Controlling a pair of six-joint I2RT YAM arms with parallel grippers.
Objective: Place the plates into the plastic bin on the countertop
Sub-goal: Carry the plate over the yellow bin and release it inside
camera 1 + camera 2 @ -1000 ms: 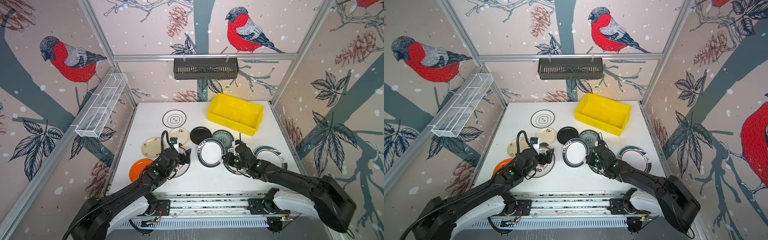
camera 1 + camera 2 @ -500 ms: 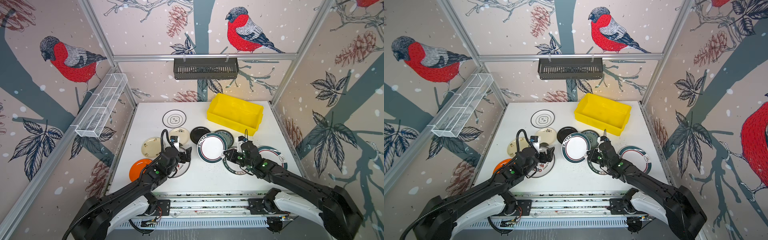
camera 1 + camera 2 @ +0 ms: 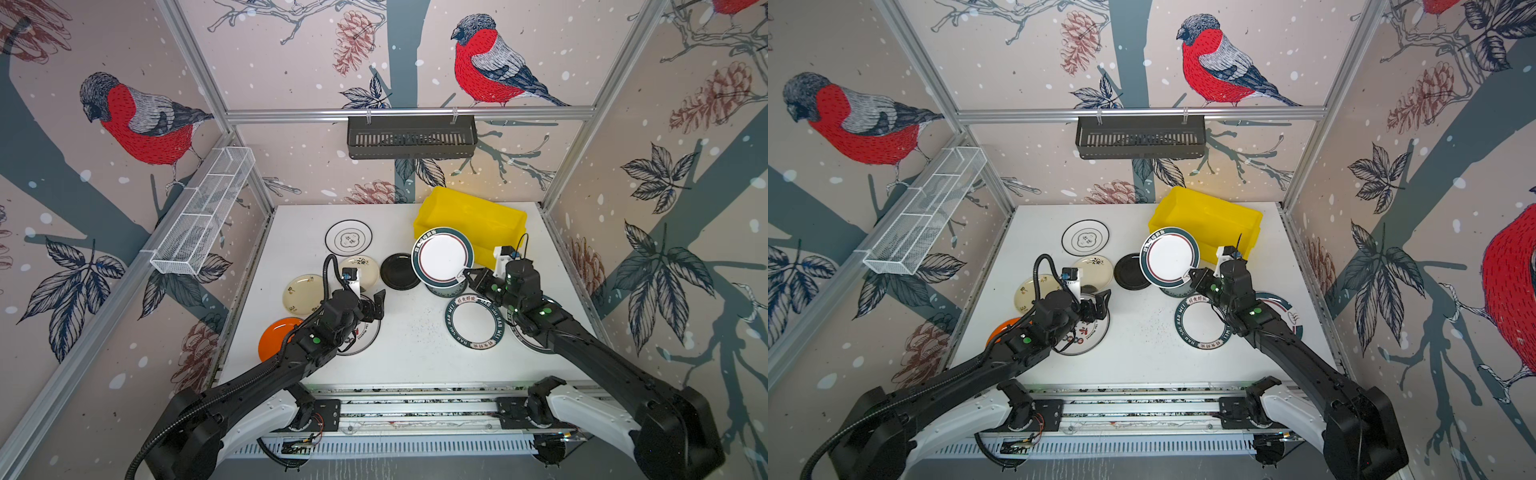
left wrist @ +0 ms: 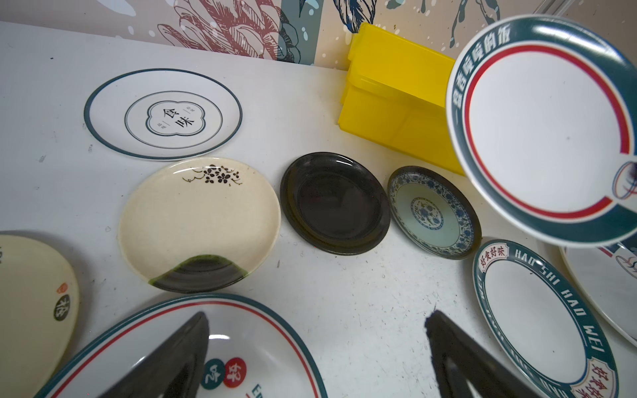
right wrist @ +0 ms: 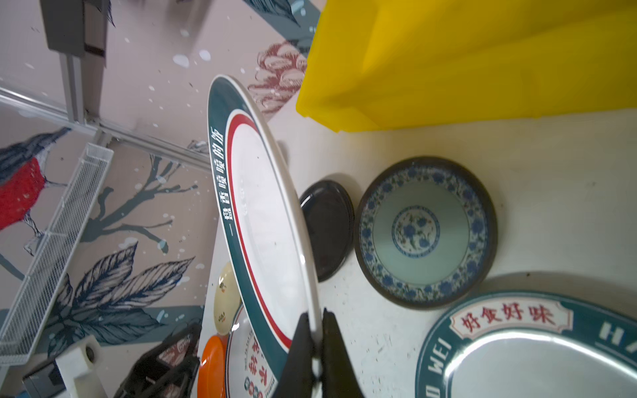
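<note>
At the back right of the counter [image 3: 415, 353], in both top views, the yellow plastic bin [image 3: 469, 214] is sitting with all ten plates outside it. I am counting nine lying flat on the counter. The tenth, the teal-rimmed plate [image 3: 441, 257], is hanging tilted in the air near the bin's front corner, and my right pincer [image 3: 467, 275] is clamped on its rim. My left pincer [image 3: 376, 305] is hovering, jaws wide apart, over a red-lettered plate [image 3: 362, 337].

Through the left wrist camera, I am reading "食味" on the thin-ringed plate [image 4: 162, 114] and "HAO SHI HAO WEI" on a dark-rimmed plate [image 4: 537, 317].

Through the right wrist camera, I am seeing the pincer [image 5: 316, 315] pinching the teal-rimmed plate edge-on. The blue-patterned dish [image 5: 425, 232] is lying flat near the bin, and "好食好味" is showing in red on the rim of the "HAO SHI HAO WEI" plate.
</note>
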